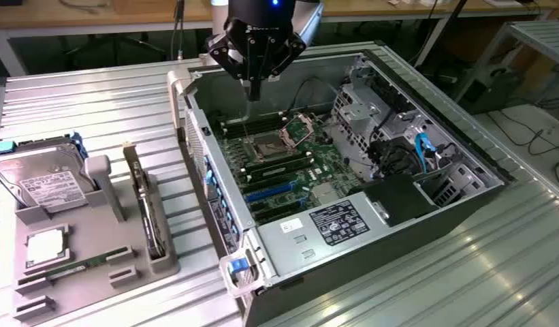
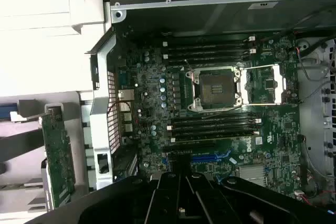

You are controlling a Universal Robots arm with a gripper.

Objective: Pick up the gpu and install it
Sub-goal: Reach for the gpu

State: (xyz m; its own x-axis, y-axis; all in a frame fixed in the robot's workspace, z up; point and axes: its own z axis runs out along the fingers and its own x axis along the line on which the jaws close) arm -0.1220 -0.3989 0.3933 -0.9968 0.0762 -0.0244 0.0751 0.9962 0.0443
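Gripper (image 1: 254, 94) hangs over motherboard (image 1: 293, 167), fingers clenched, empty. Gpu (image 1: 145, 201) stands on edge in grey holder (image 1: 93, 269), well apart. Risks: dropping here strikes CPU socket (image 1: 265, 146); thin card slips if pinched off-centre.

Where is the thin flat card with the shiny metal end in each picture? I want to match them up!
Exterior view: the thin flat dark card with a silver bracket stands on edge in the grey holder tray, outside the open computer case, toward the exterior view's left.
Wrist view: the same card, green face showing, stands just outside the case wall.
Shared landmark: the square silver processor socket on the green motherboard.
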